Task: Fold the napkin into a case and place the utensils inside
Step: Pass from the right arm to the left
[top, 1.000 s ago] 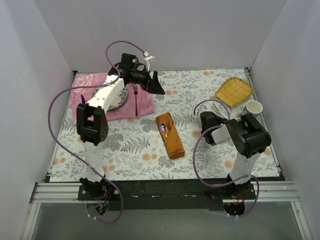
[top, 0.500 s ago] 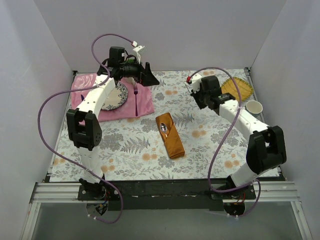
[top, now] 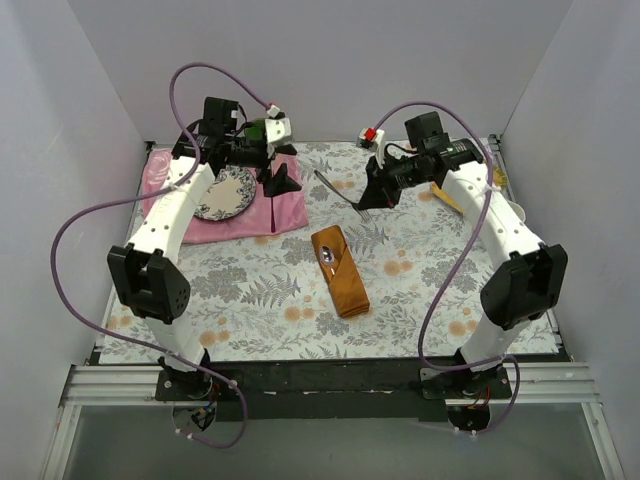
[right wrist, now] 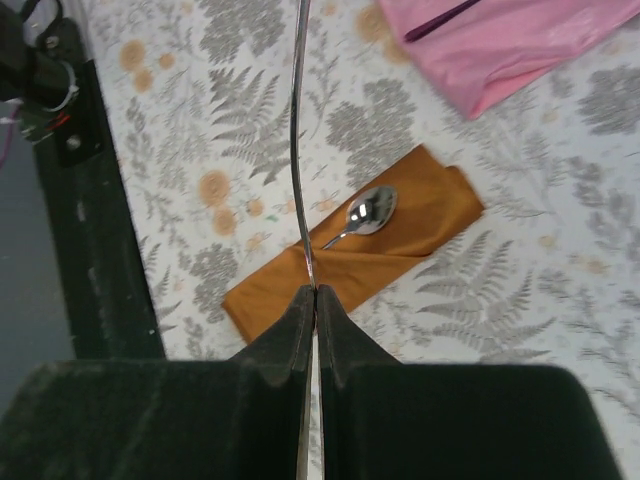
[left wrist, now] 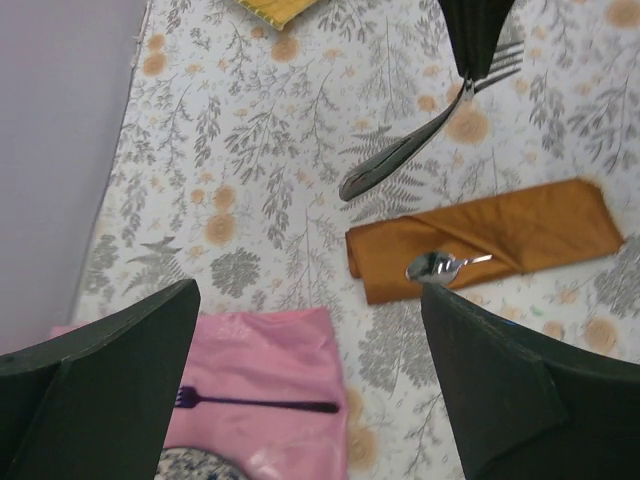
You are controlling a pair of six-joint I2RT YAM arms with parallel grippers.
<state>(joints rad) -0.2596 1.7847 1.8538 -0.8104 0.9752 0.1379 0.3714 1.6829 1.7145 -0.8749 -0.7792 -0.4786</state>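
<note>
Top view: your right gripper (top: 368, 192) pinches the silver fork (top: 338, 187), beyond the case (top: 340, 272), nearer to it than the left.
Left wrist: left gripper (left wrist: 310, 300) gapes wide, empty, above the pink cloth (left wrist: 260, 360).
Right wrist: case lies diagonal under the fork, spoon (right wrist: 368, 212) tucked in it.

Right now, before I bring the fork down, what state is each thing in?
napkin case: folded, lying flat, spoon in its pocket.
silver spoon: tucked in the case, bowl showing.
silver fork: in the air, gripped near its tines.
right gripper: shut on the silver fork.
left gripper: open, empty, above the pink cloth.
purple fork: lying on the pink cloth.
</note>
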